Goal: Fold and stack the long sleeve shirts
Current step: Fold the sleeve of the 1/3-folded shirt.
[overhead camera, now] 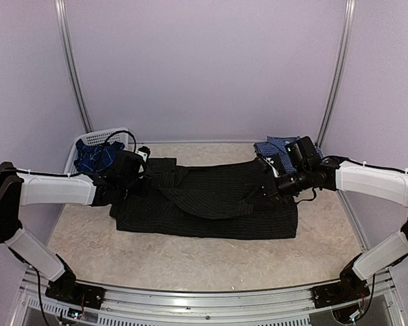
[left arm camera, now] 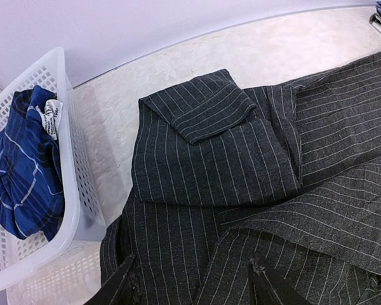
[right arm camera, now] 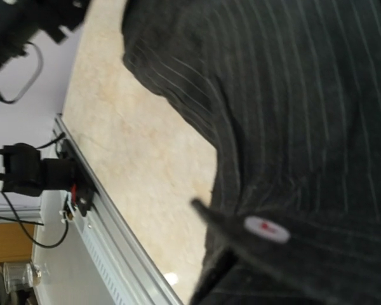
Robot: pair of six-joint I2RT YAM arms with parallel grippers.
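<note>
The black pinstriped shirt (overhead camera: 211, 204) lies across the middle of the table, partly folded, with a sleeve and cuff (left arm camera: 206, 105) laid over its left part. My left gripper (overhead camera: 137, 182) hovers low over the shirt's left end with its jaws half open and empty; in the left wrist view (left arm camera: 193, 279) both fingers frame the cloth. My right gripper (overhead camera: 266, 185) is at the shirt's right end and shut on its cloth, which drapes over the fingers (right arm camera: 222, 254). The blue-and-white checked shirt (overhead camera: 272, 146) lies at the back right. The darker blue plaid shirt (overhead camera: 95, 156) sits in the basket.
A white lattice basket (overhead camera: 73, 155) stands at the back left, close beside the left gripper, and also shows in the left wrist view (left arm camera: 57, 70). The table's metal front rail (right arm camera: 108, 222) runs along the near edge. Bare beige tabletop (overhead camera: 190, 258) lies in front of the shirt.
</note>
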